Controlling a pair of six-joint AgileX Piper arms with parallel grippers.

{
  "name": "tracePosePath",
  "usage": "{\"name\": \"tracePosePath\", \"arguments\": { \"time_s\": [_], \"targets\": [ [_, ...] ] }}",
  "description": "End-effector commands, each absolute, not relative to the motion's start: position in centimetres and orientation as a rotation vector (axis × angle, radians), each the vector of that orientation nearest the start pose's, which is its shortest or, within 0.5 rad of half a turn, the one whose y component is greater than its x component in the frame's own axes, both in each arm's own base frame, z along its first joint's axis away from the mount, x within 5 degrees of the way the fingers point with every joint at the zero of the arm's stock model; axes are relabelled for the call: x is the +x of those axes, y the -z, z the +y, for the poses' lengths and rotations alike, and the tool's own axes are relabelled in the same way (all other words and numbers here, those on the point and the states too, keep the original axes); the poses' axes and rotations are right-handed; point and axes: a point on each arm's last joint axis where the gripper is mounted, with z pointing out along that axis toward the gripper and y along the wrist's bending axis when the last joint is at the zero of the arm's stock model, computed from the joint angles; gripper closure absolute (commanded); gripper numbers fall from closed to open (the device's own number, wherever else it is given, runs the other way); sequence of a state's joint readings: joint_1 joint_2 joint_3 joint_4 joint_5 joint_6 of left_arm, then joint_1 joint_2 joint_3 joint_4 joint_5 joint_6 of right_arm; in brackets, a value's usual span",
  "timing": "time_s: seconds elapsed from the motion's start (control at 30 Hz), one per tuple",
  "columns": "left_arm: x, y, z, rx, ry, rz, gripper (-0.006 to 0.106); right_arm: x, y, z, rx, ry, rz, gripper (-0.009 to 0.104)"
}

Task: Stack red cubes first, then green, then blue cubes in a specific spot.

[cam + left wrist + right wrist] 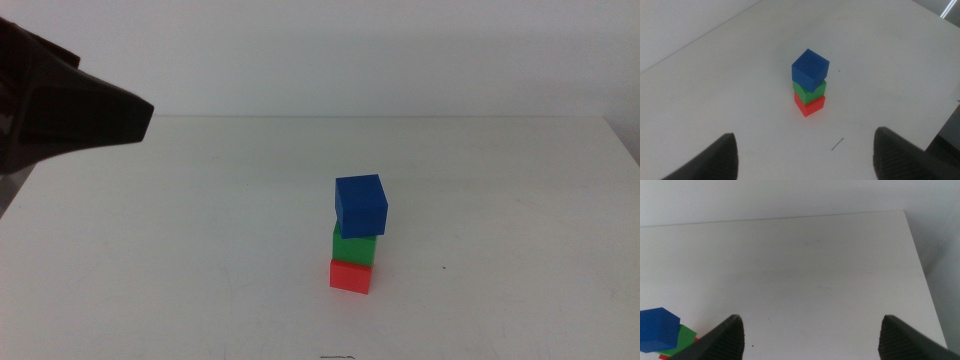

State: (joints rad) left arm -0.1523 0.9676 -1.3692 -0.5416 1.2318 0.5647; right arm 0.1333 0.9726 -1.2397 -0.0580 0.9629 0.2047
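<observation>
A stack of three cubes stands on the white table: the red cube at the bottom, the green cube on it, the blue cube on top, turned a little askew. The stack also shows in the left wrist view, red, green, blue. My left gripper is open and empty, raised well away from the stack; its arm shows at the upper left of the middle view. My right gripper is open and empty, with the blue cube at the picture's corner.
The white tabletop lies bare around the stack. Its far edge meets a white wall. The table's right edge shows in the right wrist view. A thin dark mark lies on the table near the stack.
</observation>
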Motion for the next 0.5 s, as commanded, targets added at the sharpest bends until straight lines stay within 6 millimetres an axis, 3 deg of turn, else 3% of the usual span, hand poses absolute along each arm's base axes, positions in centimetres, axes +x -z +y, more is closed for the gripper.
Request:
{"name": "tracePosePath", "arguments": {
  "time_s": [0.0,0.07,0.2,0.33,0.47],
  "targets": [
    [13.5,-47.8,-6.7,0.753,0.47,1.945,0.009,17.2,-44.8,1.7,0.055,-0.111,2.075,0.01],
    [14.0,-47.8,-6.5,0.721,0.434,1.923,0.009,17.2,-44.8,1.7,0.055,-0.111,2.075,0.01],
    [14.6,-47.8,-4.3,0.522,0.143,1.79,0.009,17.2,-44.8,1.7,0.055,-0.109,2.075,0.01],
    [14.2,-46.1,-2.0,0.254,-0.018,1.625,0.009,17.2,-44.8,1.6,0.052,-0.094,2.074,0.01],
    [13.3,-44.1,-0.4,0.118,-0.087,1.54,0.009,17.2,-44.8,1.6,0.052,-0.093,2.075,0.01]
  ]
}}
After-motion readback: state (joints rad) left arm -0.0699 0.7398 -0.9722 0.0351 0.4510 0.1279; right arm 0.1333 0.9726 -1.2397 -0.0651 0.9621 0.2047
